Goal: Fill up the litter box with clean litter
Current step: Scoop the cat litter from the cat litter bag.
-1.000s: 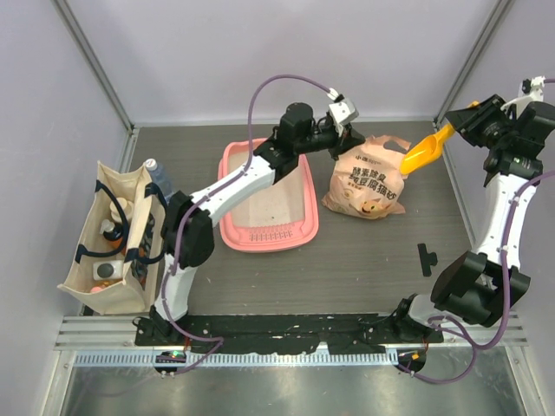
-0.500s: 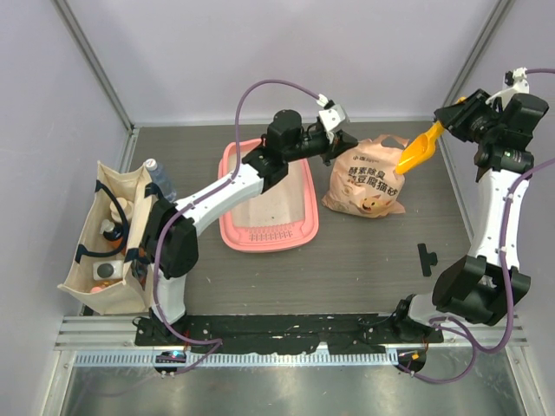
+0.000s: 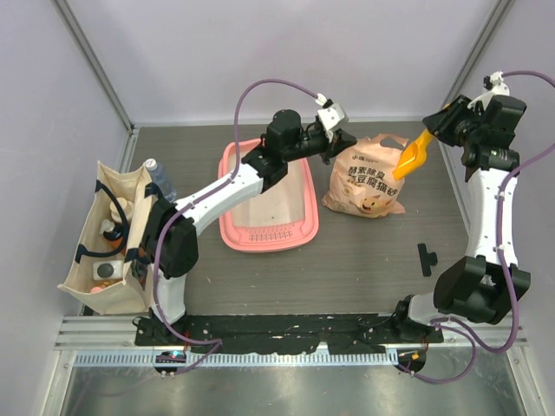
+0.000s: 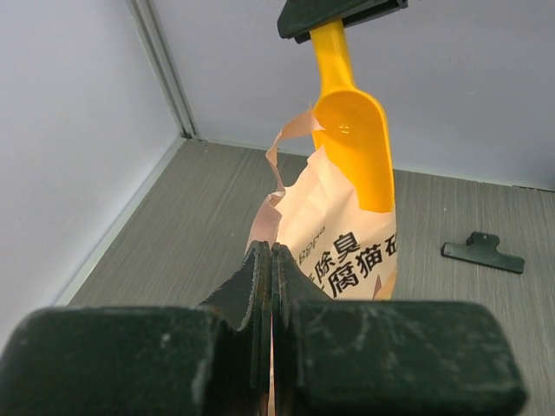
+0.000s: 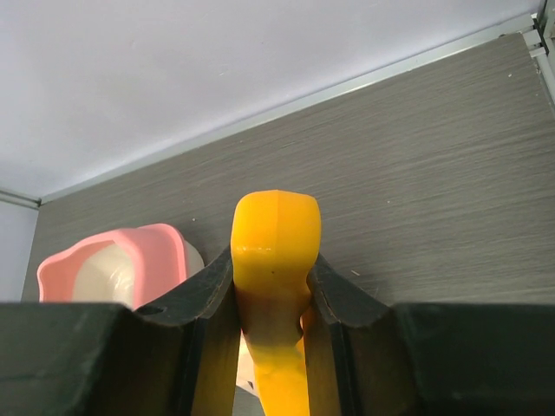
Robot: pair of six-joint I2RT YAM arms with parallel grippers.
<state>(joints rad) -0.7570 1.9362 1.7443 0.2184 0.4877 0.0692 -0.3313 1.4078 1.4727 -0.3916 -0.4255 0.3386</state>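
Top external shows one litter box [image 3: 269,236], two bags [image 3: 368,186], one scoop [image 3: 409,156].

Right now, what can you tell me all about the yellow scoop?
The yellow scoop is shiny orange-yellow plastic, with a straight handle and a rounded, hollow bowl. The right gripper is clamped on its handle, so it hangs in the air, bowl tilted down at the peach bag's open top. I see no litter in it.

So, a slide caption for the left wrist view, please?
Shut left gripper pinches the bag at its torn edge; orange scoop poised above.
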